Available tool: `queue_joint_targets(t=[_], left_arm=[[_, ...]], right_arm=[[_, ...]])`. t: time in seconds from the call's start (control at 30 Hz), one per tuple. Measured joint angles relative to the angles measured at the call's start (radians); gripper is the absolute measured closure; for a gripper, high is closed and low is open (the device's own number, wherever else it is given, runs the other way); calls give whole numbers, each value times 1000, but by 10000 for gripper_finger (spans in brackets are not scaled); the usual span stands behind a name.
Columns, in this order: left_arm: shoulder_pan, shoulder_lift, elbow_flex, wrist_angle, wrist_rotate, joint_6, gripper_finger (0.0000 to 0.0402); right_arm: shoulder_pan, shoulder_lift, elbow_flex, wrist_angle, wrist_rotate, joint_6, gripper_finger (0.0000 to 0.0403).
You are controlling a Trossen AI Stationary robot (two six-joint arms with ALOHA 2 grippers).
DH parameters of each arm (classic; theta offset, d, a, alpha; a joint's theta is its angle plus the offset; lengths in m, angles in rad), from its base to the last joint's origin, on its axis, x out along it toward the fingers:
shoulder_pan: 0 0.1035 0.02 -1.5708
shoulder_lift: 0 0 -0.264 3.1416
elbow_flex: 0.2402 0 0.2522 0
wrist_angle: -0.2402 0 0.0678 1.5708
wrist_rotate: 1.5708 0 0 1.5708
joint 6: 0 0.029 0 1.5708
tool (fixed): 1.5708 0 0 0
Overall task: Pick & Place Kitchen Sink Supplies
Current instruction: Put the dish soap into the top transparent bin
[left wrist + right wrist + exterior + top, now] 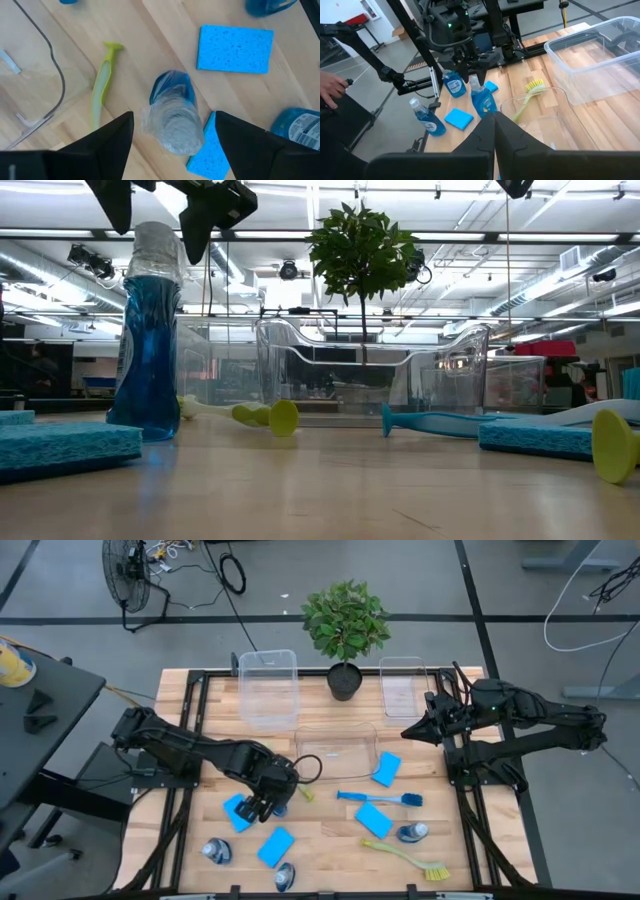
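1. Blue sponge (60, 445) lies flat, closest to the low camera, just beside the target bottle.
2. Target is the upright bottle (172, 115), blue liquid with a clear wrapped cap. It stands on the table (320, 840) in the left front area, its long axis vertical.
3. Key relation: the left gripper (155, 220) is directly above the bottle's cap, pointing down. One finger sits on each side of the cap with a clear gap on both sides, so it is partly open and holds nothing. My judgement is a straight drop, then a close on the neck.
4. Risk, as a guess: the bottle is tall and narrow, so an off-centre close could tip it onto the sponge at its base.
5. Left arm is much nearer, reaching in from the left edge with its wrist bent over the bottle.
6. Yellow-green brush (102, 87) lies flat just past the bottle, near the rim of the middle bin (370, 375).
7. Right gripper (410, 730) is well apart, raised beside the far right bin (403, 685). Its fingers are pressed together and empty, and the arm is waiting.
8. Potted plant (345, 625) stands farthest back, between the bins.
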Motion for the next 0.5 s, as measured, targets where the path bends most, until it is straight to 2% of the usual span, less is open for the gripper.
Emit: queue_joint_targets(t=[0.5], left_arm=[[0, 34, 0, -2, 1, -9, 126]], right_arm=[[0, 0, 0, -2, 0, 0, 398]])
